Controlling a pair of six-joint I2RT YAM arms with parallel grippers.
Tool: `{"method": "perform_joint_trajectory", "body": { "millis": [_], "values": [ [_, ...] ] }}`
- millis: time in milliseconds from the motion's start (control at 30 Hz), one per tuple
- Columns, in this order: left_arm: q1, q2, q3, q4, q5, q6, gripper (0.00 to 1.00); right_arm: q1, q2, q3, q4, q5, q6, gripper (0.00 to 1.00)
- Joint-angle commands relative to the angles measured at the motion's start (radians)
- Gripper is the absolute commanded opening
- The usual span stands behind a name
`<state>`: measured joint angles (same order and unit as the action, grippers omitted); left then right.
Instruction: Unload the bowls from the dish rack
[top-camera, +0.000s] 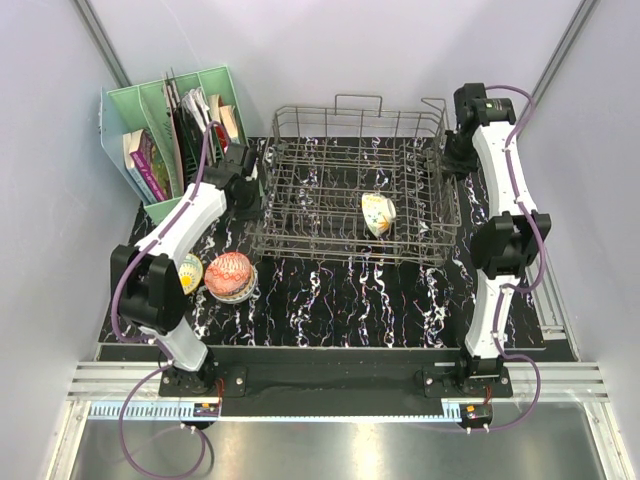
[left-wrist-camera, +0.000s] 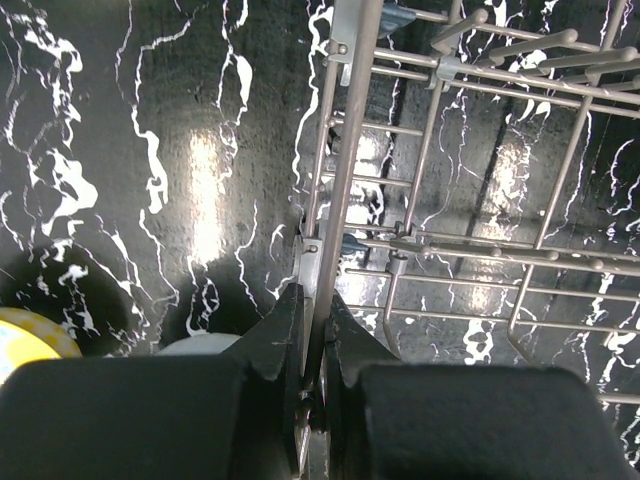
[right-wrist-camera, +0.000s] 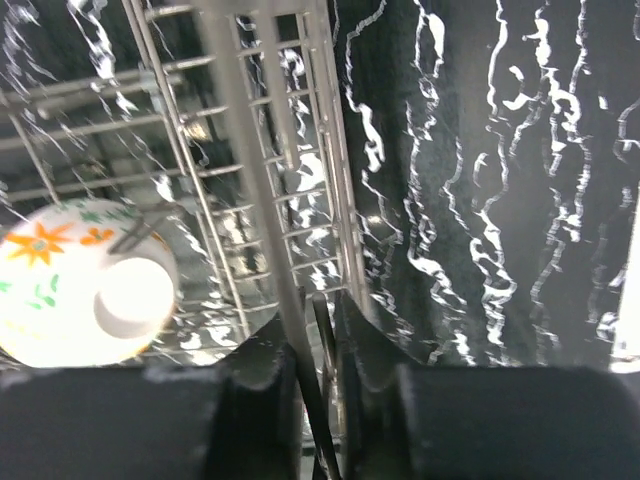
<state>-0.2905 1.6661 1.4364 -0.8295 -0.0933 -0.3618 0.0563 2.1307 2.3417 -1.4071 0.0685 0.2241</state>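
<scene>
L jaws: closed on left rim wire of rack (top-camera: 320, 240). R jaws: opening, letting go of right rim wire. Rack at rear-centre of bench (top-camera: 340, 300), held at left side. One floral bowl (top-camera: 377, 213) inside, right of centre, tipped on its side among tines. Red bowl (top-camera: 230, 276) and yellow bowl (top-camera: 190, 272) already out, on bench at front-left, close together.

Handling, est.: ceramic, rigid, glazed, prob. slippery; chips if knocked on wire. Take by rim, one finger inside, one outside. Lift straight clear of tines before moving sideways. Rack: stiff, prob. light; may slide if bumped.
</scene>
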Motion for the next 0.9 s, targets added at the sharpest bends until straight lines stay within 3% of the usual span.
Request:
{"method": "perform_joint_trajectory", "body": {
  "millis": [0,33,100,167,200,233,433,500,567,667,767,867],
  "values": [
    [0.002,-0.069,-0.014,-0.026,-0.054,-0.132,0.0,-0.027,0.034,0.076,0.119,-0.105,0.264,0.38],
    [0.002,-0.071,-0.017,-0.025,-0.049,-0.132,0.0,-0.027,0.029,0.074,0.119,-0.098,0.264,0.53],
    [0.002,-0.075,-0.03,-0.025,-0.031,-0.134,0.0,-0.029,0.031,0.079,0.119,-0.092,0.256,0.55],
    [-0.001,-0.088,-0.043,-0.025,-0.036,-0.137,0.04,-0.03,0.025,0.094,0.119,-0.084,0.248,0.67],
    [-0.004,-0.089,-0.045,-0.023,-0.043,-0.14,0.17,-0.03,0.023,0.102,0.115,-0.078,0.25,0.79],
    [-0.004,-0.094,-0.048,-0.023,-0.051,-0.14,0.26,-0.03,0.012,0.106,0.114,-0.046,0.25,0.8],
    [-0.001,-0.138,-0.044,-0.017,-0.135,-0.146,0.6,-0.032,-0.141,0.09,0.12,0.184,0.235,0.79],
    [-0.001,-0.164,-0.047,0.003,-0.152,-0.15,0.6,-0.03,-0.192,0.094,0.146,0.17,0.202,0.75],
    [-0.001,-0.192,-0.056,0.036,-0.163,-0.149,0.61,-0.015,-0.267,0.071,0.21,0.058,0.222,0.69],
    [0.001,-0.207,-0.048,0.055,-0.192,-0.163,0.63,0.104,-0.339,0.039,0.278,-0.025,0.239,0.66],
    [0.001,-0.203,-0.033,0.056,-0.197,-0.169,0.63,0.192,-0.276,0.09,0.199,-0.145,0.29,0.66],
    [-0.001,-0.204,-0.033,0.056,-0.175,-0.172,0.63,0.29,-0.203,0.104,0.119,-0.139,0.271,0.68]
  ]
}}
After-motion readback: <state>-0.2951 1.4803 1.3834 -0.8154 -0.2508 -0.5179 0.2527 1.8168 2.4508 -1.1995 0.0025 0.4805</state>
